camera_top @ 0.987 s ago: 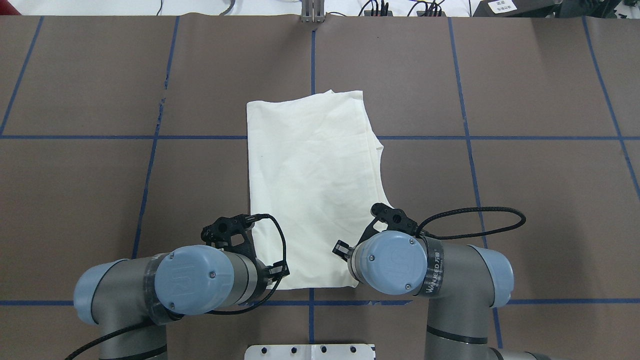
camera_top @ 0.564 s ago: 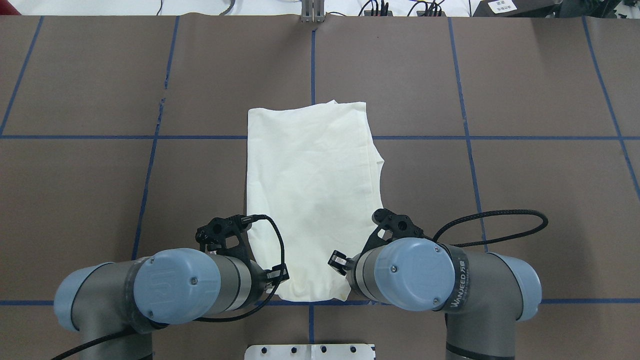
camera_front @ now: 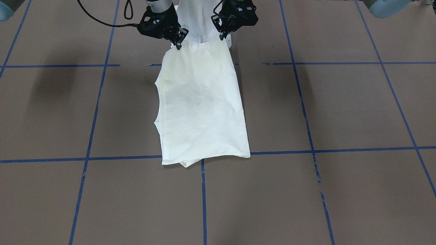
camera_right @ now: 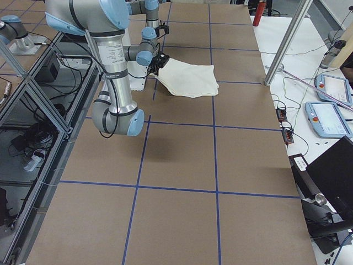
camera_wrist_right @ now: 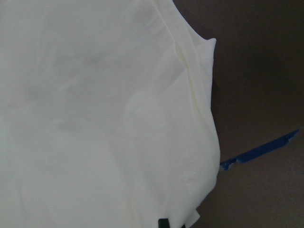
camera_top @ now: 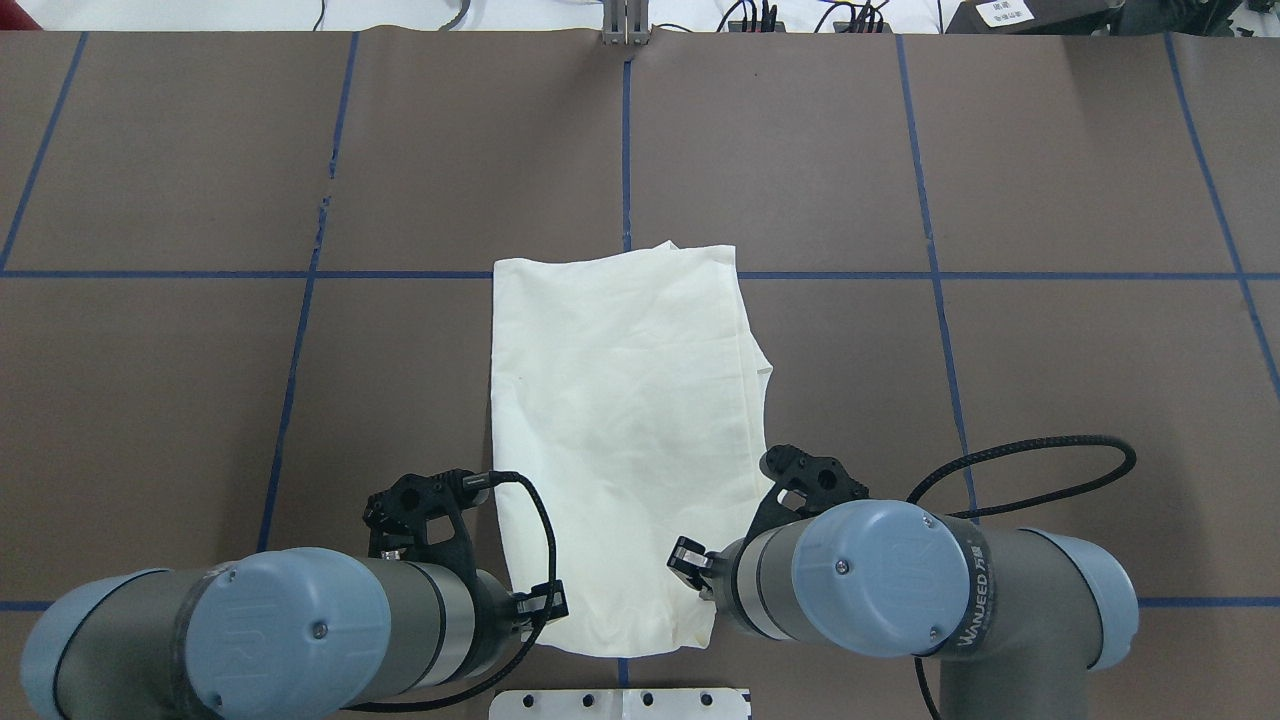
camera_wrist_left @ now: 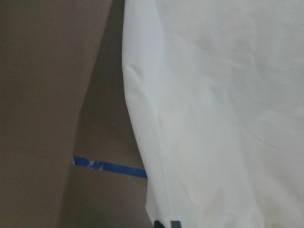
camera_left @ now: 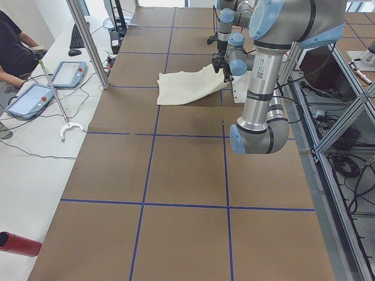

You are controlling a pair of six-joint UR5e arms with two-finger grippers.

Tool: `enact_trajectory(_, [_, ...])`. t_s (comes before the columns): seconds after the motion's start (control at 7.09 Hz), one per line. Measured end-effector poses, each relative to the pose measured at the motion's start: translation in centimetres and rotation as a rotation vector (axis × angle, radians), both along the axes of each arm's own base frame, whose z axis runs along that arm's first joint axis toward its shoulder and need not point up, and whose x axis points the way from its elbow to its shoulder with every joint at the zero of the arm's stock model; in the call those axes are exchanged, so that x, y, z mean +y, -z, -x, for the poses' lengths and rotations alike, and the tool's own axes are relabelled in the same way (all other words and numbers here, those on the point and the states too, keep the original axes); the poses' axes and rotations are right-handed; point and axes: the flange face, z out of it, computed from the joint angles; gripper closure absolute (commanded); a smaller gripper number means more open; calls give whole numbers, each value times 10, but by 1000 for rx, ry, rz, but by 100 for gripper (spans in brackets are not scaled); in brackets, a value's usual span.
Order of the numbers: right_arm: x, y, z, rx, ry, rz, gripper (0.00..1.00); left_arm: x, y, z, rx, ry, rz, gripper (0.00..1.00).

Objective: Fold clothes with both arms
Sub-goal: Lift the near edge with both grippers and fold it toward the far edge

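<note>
The clothes are one cream shirt, folded into a long strip with its plain side up. It lies on the brown table in front of the robot. In the front-facing view the shirt rises at its robot-side edge. There my left gripper and my right gripper each pinch one corner of that edge. Both are shut on the cloth. From overhead the wrists hide the fingertips. Each wrist view is filled with cream cloth, with a dark fingertip at the bottom edge.
Blue tape lines mark a grid on the table. A white base plate sits at the robot-side edge. A metal post, two teach pendants and a seated person are off the far side. A red cylinder lies beyond the table.
Both arms have drawn back toward the robot's base, dragging the shirt along. Its far edge has slid from beyond the cross tape line to about level with it.
</note>
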Motion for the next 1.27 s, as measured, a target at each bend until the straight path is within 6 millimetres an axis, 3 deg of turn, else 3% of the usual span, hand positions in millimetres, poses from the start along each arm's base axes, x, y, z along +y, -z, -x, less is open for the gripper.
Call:
enact_trajectory(0.14, [-15, 1, -5, -2, -27, -4, 100, -7, 3, 2, 4, 4, -9, 100])
enact_trajectory(0.42, [-66, 2, -20, -4, -117, -1, 100, -52, 9, 18, 38, 85, -21, 100])
enact_trajectory(0.71, [-143, -3, -22, -7, -205, 33, 100, -126, -5, 9, 83, 181, -19, 100])
enact_trajectory(0.99, [-213, -18, -10, 8, -254, 53, 100, -207, -30, -2, 105, 265, -17, 100])
enact_trajectory(1.27, [-260, -28, -2, 18, -293, 62, 100, -255, -44, 11, 107, 309, -39, 100])
